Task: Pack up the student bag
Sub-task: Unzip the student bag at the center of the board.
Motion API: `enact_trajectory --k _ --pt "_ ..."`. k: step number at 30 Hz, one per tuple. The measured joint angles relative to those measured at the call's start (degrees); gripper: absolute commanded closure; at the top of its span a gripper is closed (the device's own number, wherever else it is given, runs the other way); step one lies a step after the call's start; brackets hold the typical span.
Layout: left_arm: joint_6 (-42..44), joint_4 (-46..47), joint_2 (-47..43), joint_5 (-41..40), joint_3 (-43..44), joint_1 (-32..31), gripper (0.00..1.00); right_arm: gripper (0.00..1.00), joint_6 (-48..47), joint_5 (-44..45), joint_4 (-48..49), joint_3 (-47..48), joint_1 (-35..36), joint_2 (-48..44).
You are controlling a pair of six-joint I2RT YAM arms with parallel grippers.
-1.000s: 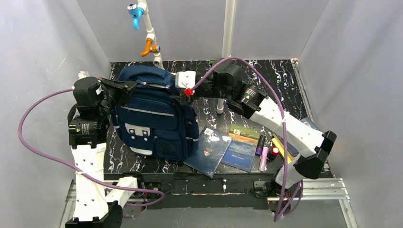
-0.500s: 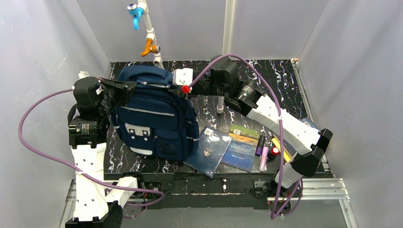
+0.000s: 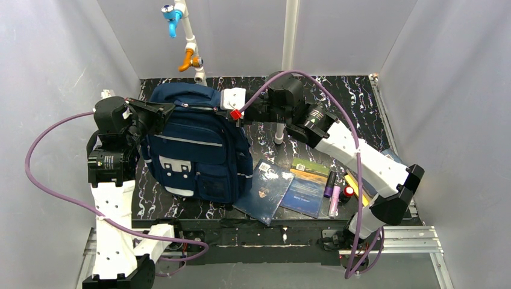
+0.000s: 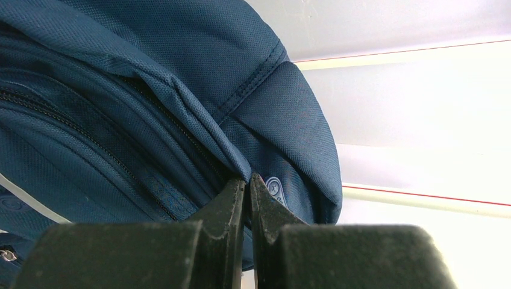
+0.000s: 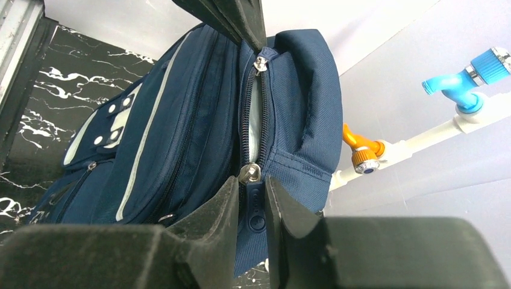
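We saw the bag on the left part of the black table, with two books just beside it. Our left gripper pinched the cloth at the top of the bag. Our right gripper was squeezed tight on the zip tab up there.

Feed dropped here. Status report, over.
Left gripper shut on student bag fabric near the top. Right gripper shut on zip pull; main zip partly open. Books beside bag, unpacked. Nothing seen in the way.
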Motion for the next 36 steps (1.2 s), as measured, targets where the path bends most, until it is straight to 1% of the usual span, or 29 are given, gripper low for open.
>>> enact_trajectory --k 1,2,3,7,10,17,19,22,27,28,29,30,32,33,36 --pt "0.0 0.02 0.02 0.07 0.0 0.0 1.0 0.65 -0.07 0.2 -0.2 -0.02 0.02 -0.17" --pt "0.0 0.02 0.04 0.13 0.0 0.0 1.0 0.61 -0.09 0.31 -0.35 -0.02 0.02 -0.31" --pt "0.02 0.02 0.09 0.13 0.0 0.0 1.0 0.6 -0.15 0.57 -0.63 -0.02 0.02 -0.44" --pt "0.0 0.04 0.22 0.13 0.0 0.0 1.0 0.68 -1.03 2.05 -1.46 -0.04 -0.04 -0.74" --pt "0.0 0.11 0.33 0.13 0.0 0.0 1.0 0.7 -1.16 2.75 -1.7 -0.04 -0.04 -0.74" --pt "0.02 0.35 0.63 0.15 0.0 0.0 1.0 0.57 -0.68 2.91 -1.36 -0.04 -0.09 -0.74" --pt "0.0 0.42 0.74 0.15 0.0 0.0 1.0 0.56 -0.55 2.86 -1.25 -0.04 -0.09 -0.74" --pt "0.0 0.44 0.85 0.15 0.0 0.0 1.0 0.63 -0.31 2.78 -1.22 -0.04 -0.09 -0.72" --pt "0.0 0.46 0.96 0.13 0.0 0.0 1.0 0.7 0.17 2.67 -1.03 -0.04 -0.09 -0.57" --pt "0.0 0.46 0.98 0.13 0.0 0.0 1.0 0.73 0.28 2.67 -0.83 -0.04 -0.09 -0.46" --pt "0.0 0.46 0.98 0.13 0.0 0.0 1.0 0.8 0.35 2.67 -0.74 -0.04 -0.09 -0.37" --pt "0.0 0.46 1.01 0.13 0.0 0.0 1.0 0.84 0.37 2.67 -0.74 -0.04 -0.11 -0.28" --pt "-0.02 0.46 1.05 0.11 0.0 0.0 1.0 0.95 0.44 2.64 -0.74 -0.02 -0.09 -0.07" --pt "-0.04 0.46 1.07 0.09 0.0 0.0 1.0 0.99 0.59 2.64 -0.74 -0.02 -0.09 0.02" --pt "0.0 0.37 1.18 -0.94 0.2 0.0 1.0 0.99 1.31 2.99 -0.76 -0.02 -0.02 0.02"
